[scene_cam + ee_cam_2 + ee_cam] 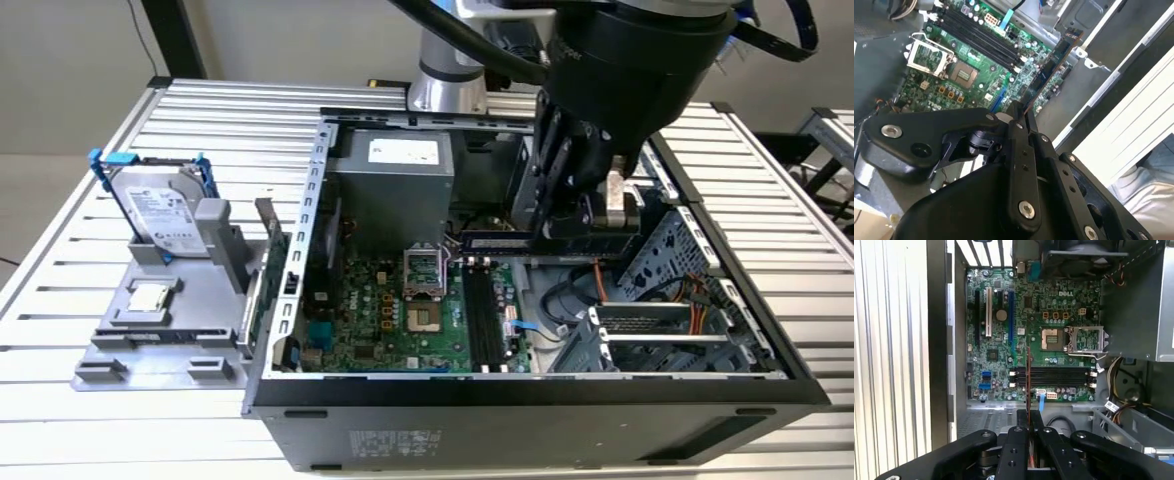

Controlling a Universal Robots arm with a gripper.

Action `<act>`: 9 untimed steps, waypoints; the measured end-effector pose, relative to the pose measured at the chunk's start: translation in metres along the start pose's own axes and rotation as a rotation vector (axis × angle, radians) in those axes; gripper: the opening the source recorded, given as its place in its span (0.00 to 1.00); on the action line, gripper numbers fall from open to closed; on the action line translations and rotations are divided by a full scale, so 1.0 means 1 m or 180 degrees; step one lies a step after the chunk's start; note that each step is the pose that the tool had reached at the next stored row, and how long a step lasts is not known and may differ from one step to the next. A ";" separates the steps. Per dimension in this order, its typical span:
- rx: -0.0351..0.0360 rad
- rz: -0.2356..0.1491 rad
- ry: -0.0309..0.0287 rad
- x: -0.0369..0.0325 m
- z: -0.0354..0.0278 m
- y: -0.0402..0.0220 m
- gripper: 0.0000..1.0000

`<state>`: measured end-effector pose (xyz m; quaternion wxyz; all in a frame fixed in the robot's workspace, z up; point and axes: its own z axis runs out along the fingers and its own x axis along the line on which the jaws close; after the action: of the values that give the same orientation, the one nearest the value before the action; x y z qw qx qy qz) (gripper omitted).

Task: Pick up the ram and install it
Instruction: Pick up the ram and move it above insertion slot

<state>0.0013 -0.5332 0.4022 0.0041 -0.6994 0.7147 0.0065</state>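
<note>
Pincer (571, 232) is clamping the ram (497, 240) near its middle, fingers closing tight on the thin board. The rest of the stick is jutting toward the exterior view's left and right. In both wrist views the ram (1028, 372) (1051, 65) is showing edge-on, running straight out from between the fingertips.

Ram is hanging at the centre of the exterior view, above the motherboard (400, 320) and not touching it. It is sitting over the far end of the black slots (483, 325) and lying crosswise to them, as the first wrist view is also showing over the slots (1051, 376).

Case (534, 385) is lying with its open side facing up, rim framing the board on all sides. Power supply (394, 190) is standing at upper centre, near the ram's left end. Drive cage (654, 330) is filling the lower right, with orange cables (601, 285) running below the pincer. Open room is lying over the slots, between the CPU socket (424, 320) and the cage.

Worktop (80, 200) at the exterior view's left is carrying a grey tray (160, 345). On it a hard drive (167, 205) is standing upright and a silver chip (150, 297) is lying flat, both well apart from the pincer.
</note>
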 end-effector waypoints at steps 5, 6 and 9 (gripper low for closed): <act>0.0002 0.0135 0.0002 -0.0011 0.0002 -0.0026 0.00; 0.0002 0.0157 0.0001 -0.0014 0.0003 -0.0029 0.00; 0.0003 0.0188 0.0002 -0.0018 0.0003 -0.0033 0.00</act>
<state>0.0046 -0.5315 0.4019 0.0040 -0.6780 0.7350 0.0061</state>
